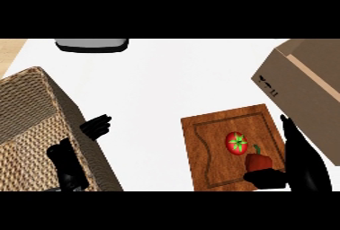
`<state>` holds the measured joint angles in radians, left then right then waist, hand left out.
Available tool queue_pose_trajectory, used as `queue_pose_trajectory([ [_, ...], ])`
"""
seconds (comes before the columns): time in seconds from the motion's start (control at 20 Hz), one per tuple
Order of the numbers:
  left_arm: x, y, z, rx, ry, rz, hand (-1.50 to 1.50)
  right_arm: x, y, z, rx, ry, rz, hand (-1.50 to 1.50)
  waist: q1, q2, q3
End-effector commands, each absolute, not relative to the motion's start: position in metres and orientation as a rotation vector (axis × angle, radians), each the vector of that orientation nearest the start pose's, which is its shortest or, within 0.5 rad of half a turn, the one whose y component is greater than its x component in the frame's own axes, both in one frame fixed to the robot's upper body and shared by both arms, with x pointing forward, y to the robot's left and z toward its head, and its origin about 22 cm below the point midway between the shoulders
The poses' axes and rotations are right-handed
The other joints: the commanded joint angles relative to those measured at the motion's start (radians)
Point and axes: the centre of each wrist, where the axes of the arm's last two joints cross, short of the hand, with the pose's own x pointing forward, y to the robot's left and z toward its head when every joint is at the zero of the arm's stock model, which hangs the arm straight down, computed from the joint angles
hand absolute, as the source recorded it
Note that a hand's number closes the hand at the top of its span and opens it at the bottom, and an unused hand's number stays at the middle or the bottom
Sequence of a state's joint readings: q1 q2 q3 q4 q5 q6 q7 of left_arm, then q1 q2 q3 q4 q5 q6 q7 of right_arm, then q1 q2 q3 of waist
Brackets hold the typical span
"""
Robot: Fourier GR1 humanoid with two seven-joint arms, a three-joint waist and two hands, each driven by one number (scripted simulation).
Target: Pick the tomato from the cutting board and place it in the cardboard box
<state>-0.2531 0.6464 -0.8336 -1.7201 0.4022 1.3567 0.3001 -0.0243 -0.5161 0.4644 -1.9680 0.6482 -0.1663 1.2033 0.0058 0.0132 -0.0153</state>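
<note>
Wooden board [206, 148] at centre-right, carrying the tomato [235, 142] on its right half, with a red pepper [257, 160] just beside it on the near side. At upper right, box [305, 90], just past the board's far right corner, apart from the tomato.

Step in hand, by judgement: closing on the pepper beside the tomato. Tomato pick best done by shifting the right hand [302, 168] left and slightly forward, passing above the pepper rather than through it, then lowering with thumb on one side of the tomato and fingers on the other. Keep the pepper out of the grasp; awkwardly placed, between thumb and tomato. Curl only with the tomato centred under the palm; round, so likely to roll if nudged from one side. Lift straight up before swinging toward the box, high enough to clear its near wall.

Right hand wide: fingers straight along the board's right edge, thumb spread inward below the pepper, holding nothing; thumb touching the pepper or just short of it, cannot tell. By the wall of the basket [33, 112], left hand [96, 127] open and resting
</note>
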Motion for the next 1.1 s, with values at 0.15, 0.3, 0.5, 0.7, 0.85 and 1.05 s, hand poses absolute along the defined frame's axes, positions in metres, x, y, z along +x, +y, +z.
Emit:
queue_pose_trajectory([
  [0.15, 0.216, 0.194, 0.043, 0.413, -1.378, 0.065, 0.00, 0.217, -0.184, 0.085, -0.978, -0.664, 0.420, -1.50, 0.002, -0.004, 0.003],
  [0.3, 0.217, 0.196, 0.036, 0.428, -1.365, 0.066, 0.00, 0.225, -0.180, 0.082, -0.971, -0.651, 0.394, -1.50, -0.003, 0.000, 0.001],
  [0.5, 0.223, 0.194, 0.040, 0.412, -1.355, 0.083, 0.00, 0.232, -0.173, 0.085, -0.969, -0.631, 0.400, -1.50, -0.016, -0.002, 0.003],
  [0.7, 0.223, 0.196, 0.041, 0.405, -1.369, 0.084, 0.00, 0.246, -0.166, 0.077, -0.980, -0.593, 0.392, -1.50, -0.005, -0.001, 0.003],
  [0.85, 0.215, 0.195, 0.032, 0.408, -1.365, 0.060, 0.00, 0.251, -0.162, 0.069, -0.996, -0.560, 0.423, -1.50, 0.003, -0.001, 0.003],
  [1.05, 0.225, 0.203, 0.036, 0.420, -1.361, 0.073, 0.00, 0.255, -0.155, 0.072, -1.000, -0.551, 0.424, -1.50, -0.009, -0.004, 0.004],
])
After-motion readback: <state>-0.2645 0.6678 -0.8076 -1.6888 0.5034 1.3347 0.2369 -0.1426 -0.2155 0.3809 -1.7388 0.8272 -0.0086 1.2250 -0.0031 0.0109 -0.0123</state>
